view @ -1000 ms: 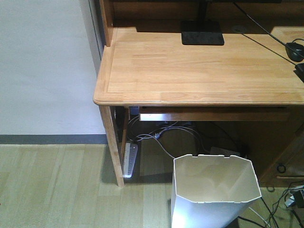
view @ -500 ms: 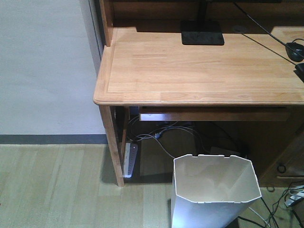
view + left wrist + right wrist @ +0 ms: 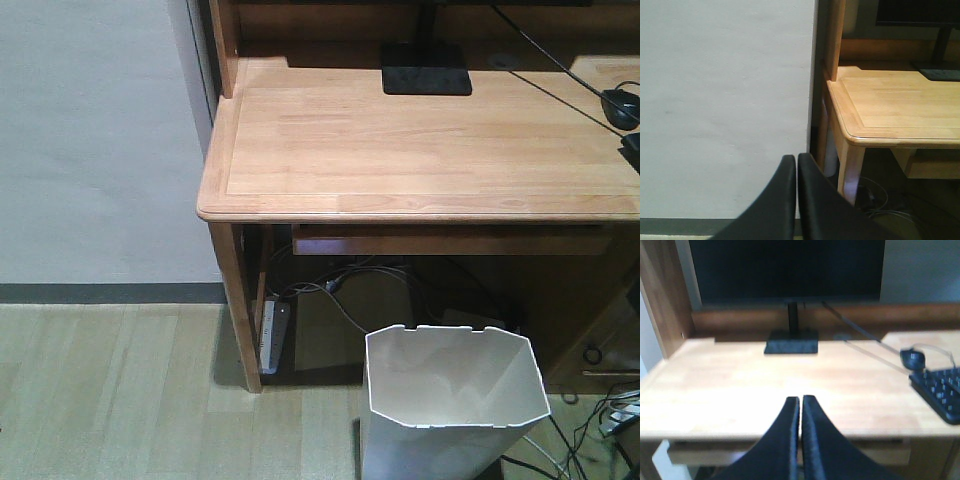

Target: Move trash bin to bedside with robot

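Note:
The white trash bin (image 3: 452,400) stands on the wood floor in front of the desk, at the lower right of the front view, its octagonal rim open and nothing inside. The bedside is out of view. My left gripper (image 3: 796,159) is shut with nothing in it, facing the pale wall beside the desk's left leg. My right gripper (image 3: 800,400) is also shut and holds nothing, pointing over the desk top toward the monitor stand. Neither gripper shows in the front view and neither is near the bin.
A light wooden desk (image 3: 420,150) fills the upper right, with a monitor stand (image 3: 426,68), a mouse (image 3: 620,105) and a keyboard (image 3: 940,392). A power strip (image 3: 272,335) and cables lie under it. More cables lie on the floor at the bin's right. The pale wall (image 3: 95,140) is at left.
The front view has not shifted; the bin and desk sit at the same places in the frame. Nothing was taken hold of or let go.

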Robot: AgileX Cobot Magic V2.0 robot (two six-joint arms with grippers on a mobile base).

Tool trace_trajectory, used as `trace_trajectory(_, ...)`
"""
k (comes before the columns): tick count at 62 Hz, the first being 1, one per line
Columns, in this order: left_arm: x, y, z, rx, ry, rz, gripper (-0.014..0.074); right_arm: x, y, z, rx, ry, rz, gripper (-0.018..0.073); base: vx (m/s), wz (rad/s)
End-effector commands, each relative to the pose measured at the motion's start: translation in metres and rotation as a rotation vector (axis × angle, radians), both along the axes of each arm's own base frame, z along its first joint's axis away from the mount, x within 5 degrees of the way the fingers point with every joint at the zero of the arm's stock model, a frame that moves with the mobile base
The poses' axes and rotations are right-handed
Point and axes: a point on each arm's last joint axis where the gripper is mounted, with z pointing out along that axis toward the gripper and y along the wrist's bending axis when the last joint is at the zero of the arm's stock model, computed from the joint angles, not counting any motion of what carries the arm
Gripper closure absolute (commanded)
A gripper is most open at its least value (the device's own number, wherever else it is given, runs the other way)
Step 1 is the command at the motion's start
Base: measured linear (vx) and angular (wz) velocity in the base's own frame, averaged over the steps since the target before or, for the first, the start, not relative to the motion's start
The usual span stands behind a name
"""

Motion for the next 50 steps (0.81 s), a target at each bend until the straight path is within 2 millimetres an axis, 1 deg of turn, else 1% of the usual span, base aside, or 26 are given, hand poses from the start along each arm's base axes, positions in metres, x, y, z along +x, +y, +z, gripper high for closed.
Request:
trace_trajectory(1,0.0011,0.0,-0.0029,-0.012,-0.051,0.001,0.0602,0.0082,0.0006,0.0113,0.003,-0.043,0.005,0.057,0.0,0.0)
trace_trajectory(8,0.0011,0.0,-0.0029,-0.012,-0.051,0.001,0.0602,0.0111,0.0004,0.006,0.002,0.008,0.002,0.0564,0.0,0.0)
trace_trajectory(13,0.0011,0.0,-0.0029,-0.012,-0.051,0.001,0.0602,0.012,0.0004,0.0055,0.002,0.014,0.002,0.0553,0.0,0.0)
trace_trajectory(21,0.0011,0.0,-0.0029,-0.012,-0.051,0.001,0.0602,0.0118,0.0003,0.0044,-0.012,0.027,0.003,0.0493,0.0,0.0)
trace_trajectory(28,0.0011,0.0,-0.0029,-0.012,-0.051,0.001,0.0602,0.0114,0.0001,0.0026,-0.013,0.046,0.002,0.0397,0.0,0.0)
trace_trajectory(44,0.0011,0.0,-0.0029,-0.012,-0.051,0.001,0.0602,0.0111,0.0,0.0017,-0.014,0.057,0.001,0.0084,0.0,0.0)
trace_trajectory(50,0.0011,0.0,-0.0029,-0.012,-0.051,0.001,0.0602,0.0113,0.0001,0.0022,-0.014,0.051,0.002,0.0027,0.0,0.0)
